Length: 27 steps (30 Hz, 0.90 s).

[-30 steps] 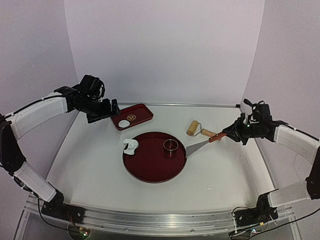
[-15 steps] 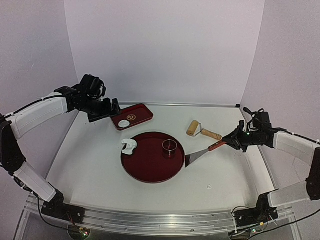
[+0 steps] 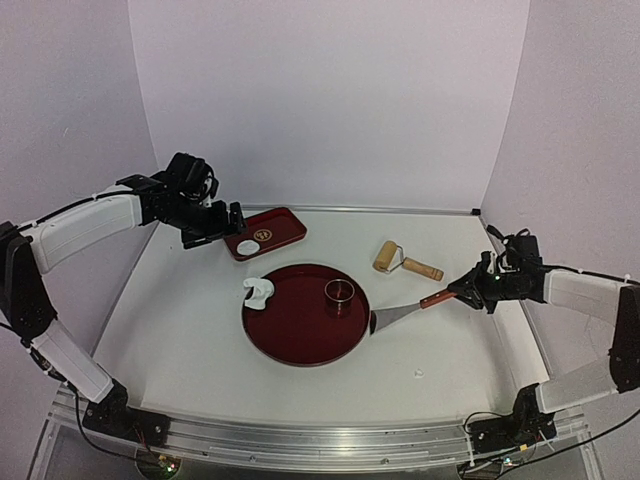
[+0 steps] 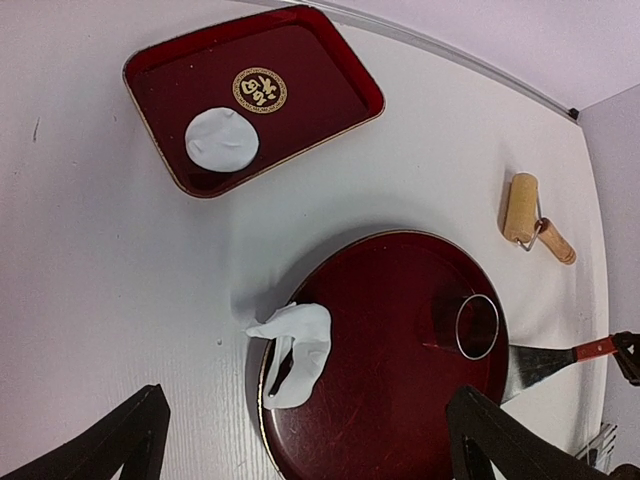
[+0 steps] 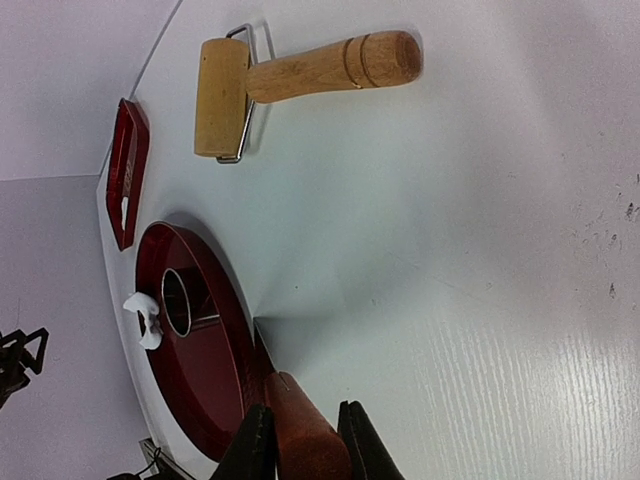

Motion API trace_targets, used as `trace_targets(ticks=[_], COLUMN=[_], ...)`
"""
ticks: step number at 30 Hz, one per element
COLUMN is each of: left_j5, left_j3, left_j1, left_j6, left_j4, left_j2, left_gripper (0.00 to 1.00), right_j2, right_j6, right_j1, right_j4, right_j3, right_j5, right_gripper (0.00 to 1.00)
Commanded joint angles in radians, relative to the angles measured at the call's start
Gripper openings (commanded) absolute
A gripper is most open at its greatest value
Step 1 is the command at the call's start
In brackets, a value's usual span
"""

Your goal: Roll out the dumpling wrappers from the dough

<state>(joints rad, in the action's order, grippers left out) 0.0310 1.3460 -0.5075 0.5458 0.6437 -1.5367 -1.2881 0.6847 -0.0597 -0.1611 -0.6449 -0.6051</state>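
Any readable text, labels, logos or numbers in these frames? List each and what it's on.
Gold round emblem on the rectangular tray: stylised characters, too blurred to read.
No text visible on the roller, ring cutter, spatula or round tray.

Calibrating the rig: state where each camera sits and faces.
Top external: above, behind the robot, looking forward-down; left arm, right arm, left tool, right tool show.
Left wrist: high over the left rear, looking down on wrapper, dough; own fingers low.
Right wrist: low at right, looking leftward along the table; fingers clamp spatula.
All share round tray, roller.
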Motion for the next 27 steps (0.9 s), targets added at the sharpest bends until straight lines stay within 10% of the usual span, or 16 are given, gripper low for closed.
trace_targets(ticks=[1, 27], left_j5=[0.010, -0.014], left_j3=[0.031, -0.025], left_j1=[0.004, 0.004], left_j6=[-0.023, -0.016], left_j4=[-0.041, -0.082], left_j2=[-0.006, 0.016], left_gripper=[0.98, 0.97], right_j2=[-0.083, 0.055], right_j6=[-0.075, -0.055], right_j1=[-0.010, -0.001], right_j4=[-0.117, -0.335], right_j3=[0.055, -0.043], right_j5=[0.227, 0.459], right_gripper=[0.22, 0.65])
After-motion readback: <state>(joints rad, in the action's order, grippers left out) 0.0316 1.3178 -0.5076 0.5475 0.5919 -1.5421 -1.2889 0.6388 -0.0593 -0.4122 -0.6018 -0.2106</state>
